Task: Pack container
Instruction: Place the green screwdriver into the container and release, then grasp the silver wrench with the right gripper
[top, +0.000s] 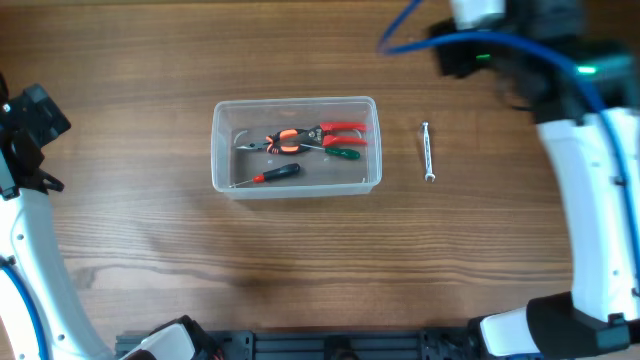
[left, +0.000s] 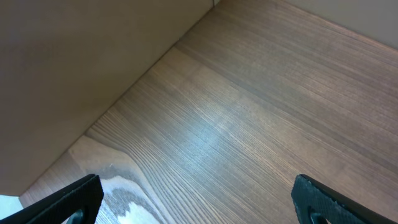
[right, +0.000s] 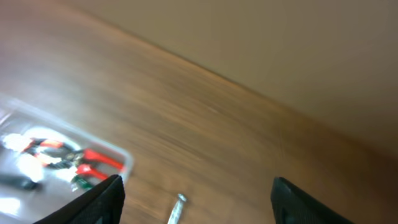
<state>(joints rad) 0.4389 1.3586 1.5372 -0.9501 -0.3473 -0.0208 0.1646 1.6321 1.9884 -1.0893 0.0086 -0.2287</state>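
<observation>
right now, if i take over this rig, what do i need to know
Left tool: open, empty, far left.
Right tool: open, empty, back right.
Container: mid-table, holding red-handled pliers, a green-handled screwdriver and a black-handled screwdriver.
Done: those three are packed.
Left: the small wrench lies on the table right of the container, apart from it.

Soft, even light fills the overhead view, sharp except for the smeared right arm. Pale glare streaks the brown wooden table in the left wrist view. Motion blur hazes the whole right wrist view, the clear plastic container included.
</observation>
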